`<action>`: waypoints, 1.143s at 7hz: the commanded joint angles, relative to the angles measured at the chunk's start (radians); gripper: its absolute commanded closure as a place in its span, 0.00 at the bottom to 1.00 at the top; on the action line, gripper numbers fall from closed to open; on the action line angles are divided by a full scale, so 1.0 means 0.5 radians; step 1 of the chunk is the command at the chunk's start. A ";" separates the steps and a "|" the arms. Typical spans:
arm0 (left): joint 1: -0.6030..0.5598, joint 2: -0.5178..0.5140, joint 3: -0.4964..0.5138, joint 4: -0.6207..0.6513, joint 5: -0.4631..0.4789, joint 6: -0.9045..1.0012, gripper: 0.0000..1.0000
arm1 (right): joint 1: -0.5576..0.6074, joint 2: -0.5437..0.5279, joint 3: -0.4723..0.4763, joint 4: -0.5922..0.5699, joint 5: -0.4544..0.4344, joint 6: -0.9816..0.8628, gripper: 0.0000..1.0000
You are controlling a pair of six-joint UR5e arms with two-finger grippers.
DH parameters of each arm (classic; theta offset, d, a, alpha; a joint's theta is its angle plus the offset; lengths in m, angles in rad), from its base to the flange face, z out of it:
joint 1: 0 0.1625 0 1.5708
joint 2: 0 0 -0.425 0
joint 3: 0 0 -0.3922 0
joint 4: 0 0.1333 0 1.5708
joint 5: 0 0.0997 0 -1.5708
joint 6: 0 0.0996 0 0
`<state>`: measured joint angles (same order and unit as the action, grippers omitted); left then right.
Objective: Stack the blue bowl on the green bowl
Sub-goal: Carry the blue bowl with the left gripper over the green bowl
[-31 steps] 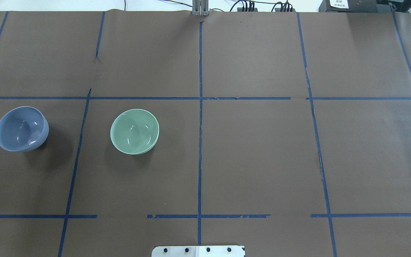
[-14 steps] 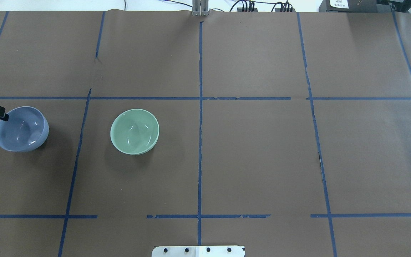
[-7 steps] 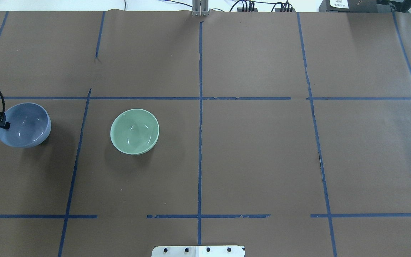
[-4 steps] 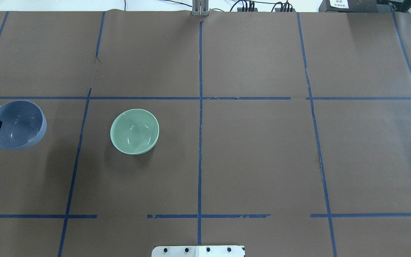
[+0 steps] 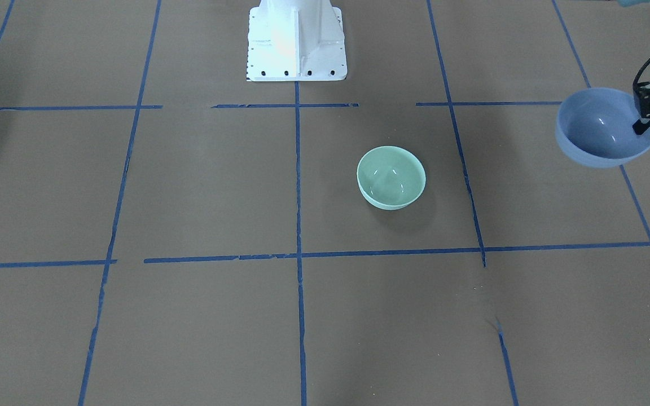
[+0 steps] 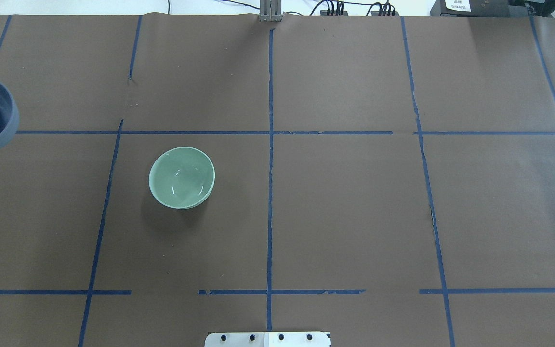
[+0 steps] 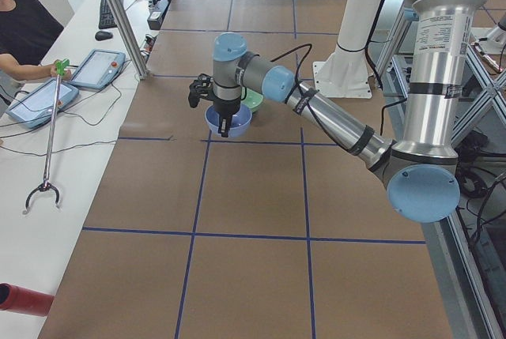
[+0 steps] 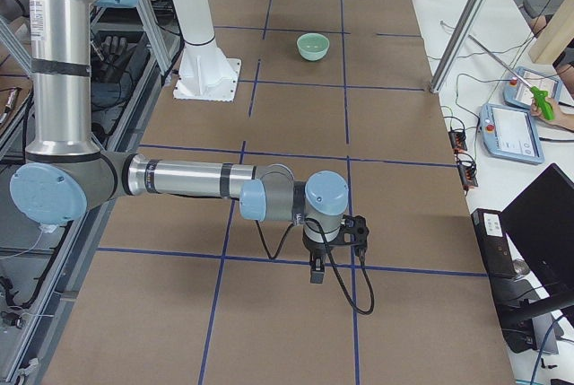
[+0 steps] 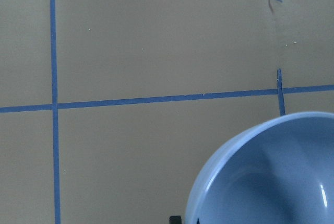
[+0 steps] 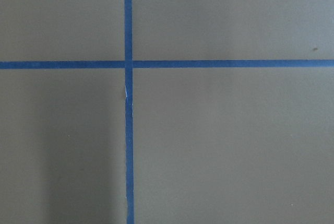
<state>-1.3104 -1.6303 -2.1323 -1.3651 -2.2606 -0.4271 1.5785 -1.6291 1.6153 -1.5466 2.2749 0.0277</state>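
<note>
My left gripper [image 5: 645, 125] clamps the glossy periwinkle-blue bowl [image 5: 598, 132] by one rim; it may pivot and clip the mint-green bowl [image 5: 391, 177].

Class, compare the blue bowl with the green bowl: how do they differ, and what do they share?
Colour: the blue bowl is periwinkle, the green bowl mint. Support: the blue bowl hangs above the table, pinched at its rim by the left gripper; the green bowl sits on the table, untouched. Place: the blue bowl is far to the robot's left, the green bowl nearer the middle. Both are round, glossy, plain and empty.
</note>
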 commanded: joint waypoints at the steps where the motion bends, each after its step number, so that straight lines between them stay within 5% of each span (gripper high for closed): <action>1: 0.095 -0.095 -0.122 0.095 -0.178 -0.358 1.00 | 0.000 0.000 0.000 0.001 0.000 0.000 0.00; 4: 0.646 -0.405 -0.111 -0.057 -0.164 -1.235 1.00 | 0.000 0.000 0.000 0.001 0.003 0.000 0.00; 8: 1.022 -0.485 0.471 -0.941 0.125 -1.732 1.00 | 0.000 0.000 0.000 -0.002 0.000 0.000 0.00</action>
<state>-0.8387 -1.8543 -1.9849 -1.7342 -2.2293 -1.2538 1.5785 -1.6291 1.6153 -1.5472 2.2757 0.0276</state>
